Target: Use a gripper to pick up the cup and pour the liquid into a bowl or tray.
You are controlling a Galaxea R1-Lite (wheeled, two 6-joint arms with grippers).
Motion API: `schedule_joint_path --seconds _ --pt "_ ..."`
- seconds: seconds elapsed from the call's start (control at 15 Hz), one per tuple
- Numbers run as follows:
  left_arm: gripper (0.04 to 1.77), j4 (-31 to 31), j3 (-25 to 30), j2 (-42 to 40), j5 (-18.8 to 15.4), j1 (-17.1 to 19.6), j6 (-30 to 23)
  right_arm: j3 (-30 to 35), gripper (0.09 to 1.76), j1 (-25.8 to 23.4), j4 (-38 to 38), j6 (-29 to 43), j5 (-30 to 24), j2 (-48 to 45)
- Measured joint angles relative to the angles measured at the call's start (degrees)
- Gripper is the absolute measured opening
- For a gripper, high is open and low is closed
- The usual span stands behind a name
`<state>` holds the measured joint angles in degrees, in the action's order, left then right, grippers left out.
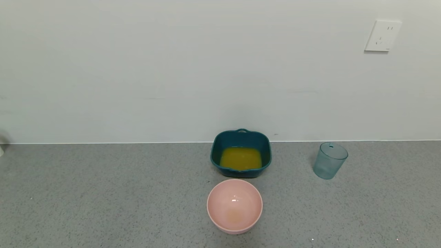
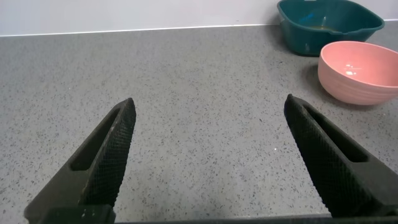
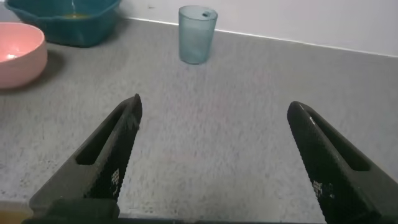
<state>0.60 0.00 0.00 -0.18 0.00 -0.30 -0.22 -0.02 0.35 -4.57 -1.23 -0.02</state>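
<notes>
The pale blue-green cup (image 1: pixel 329 161) stands upright and looks empty on the grey counter, right of the dishes; it also shows in the right wrist view (image 3: pixel 197 34). The dark teal dish (image 1: pixel 240 137) by the wall holds orange-yellow liquid (image 1: pixel 240 158); it shows too in the left wrist view (image 2: pixel 328 25) and the right wrist view (image 3: pixel 62 22). Neither arm is in the head view. My left gripper (image 2: pixel 209 109) is open and empty above bare counter. My right gripper (image 3: pixel 214 107) is open and empty, well short of the cup.
A round pink bowl (image 1: pixel 234 205) sits in front of the teal dish, with a faint orange stain at its bottom; it shows in both wrist views (image 2: pixel 359 71) (image 3: pixel 18 53). A white wall with an outlet (image 1: pixel 382 35) backs the counter.
</notes>
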Motion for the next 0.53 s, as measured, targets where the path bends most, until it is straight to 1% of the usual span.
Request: schedule_joint_path --seconds 0.13,0.53 --pt "1.72 0.02 0.00 0.00 0.00 0.00 0.00 0.15 1.70 0.02 0.27 2.73 0.13 0.00" --pt "1.72 0.02 0.00 0.00 0.00 0.00 -0.02 0.22 1.70 0.02 0.16 3.12 0.24 0.00"
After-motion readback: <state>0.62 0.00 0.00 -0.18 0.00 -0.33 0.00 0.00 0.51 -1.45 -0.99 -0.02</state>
